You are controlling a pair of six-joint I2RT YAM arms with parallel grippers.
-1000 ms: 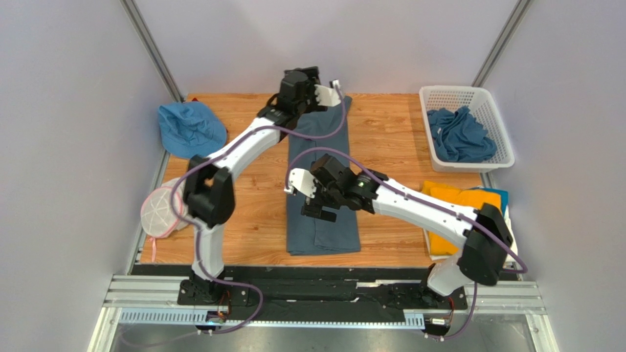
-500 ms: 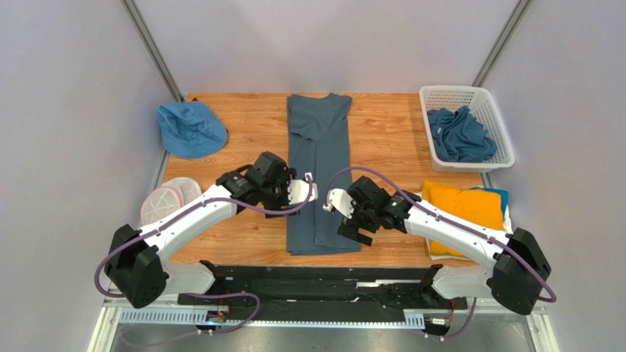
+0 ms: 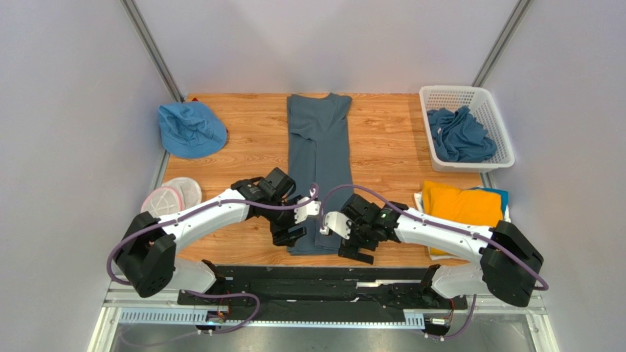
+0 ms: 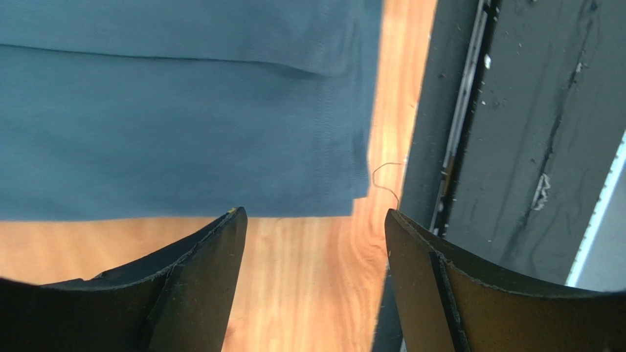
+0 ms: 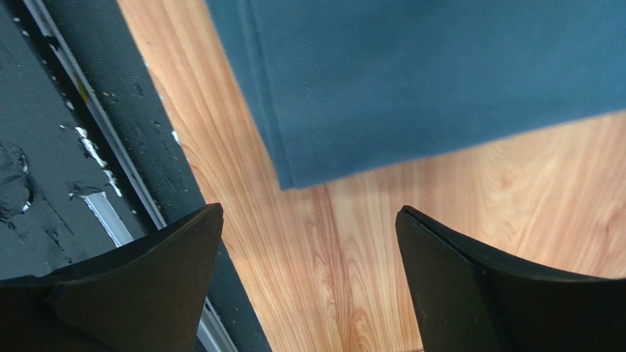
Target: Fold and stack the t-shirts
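A dark slate-blue t-shirt (image 3: 319, 158) lies folded into a long narrow strip down the middle of the table. My left gripper (image 3: 292, 224) hovers open at its near-left corner. My right gripper (image 3: 347, 239) hovers open at its near-right corner. In the left wrist view the shirt's hem (image 4: 220, 147) lies just beyond my open left gripper (image 4: 312, 216), with bare wood between the fingers. In the right wrist view the shirt's corner (image 5: 411, 81) lies just ahead of my open right gripper (image 5: 308, 213), also over bare wood. Neither gripper holds cloth.
A white basket (image 3: 491, 110) at the back right holds more slate-blue shirts (image 3: 459, 136). At the right edge is a folded stack topped by a mustard-yellow shirt (image 3: 459, 205). A blue hat (image 3: 191, 128) and a mesh pouch (image 3: 170, 199) lie at the left. The black rail (image 3: 323, 275) runs just in front of the hem.
My left arm swung back from the shirt's far end to its near-left corner. My right gripper moved from over the shirt's middle to its near-right corner.
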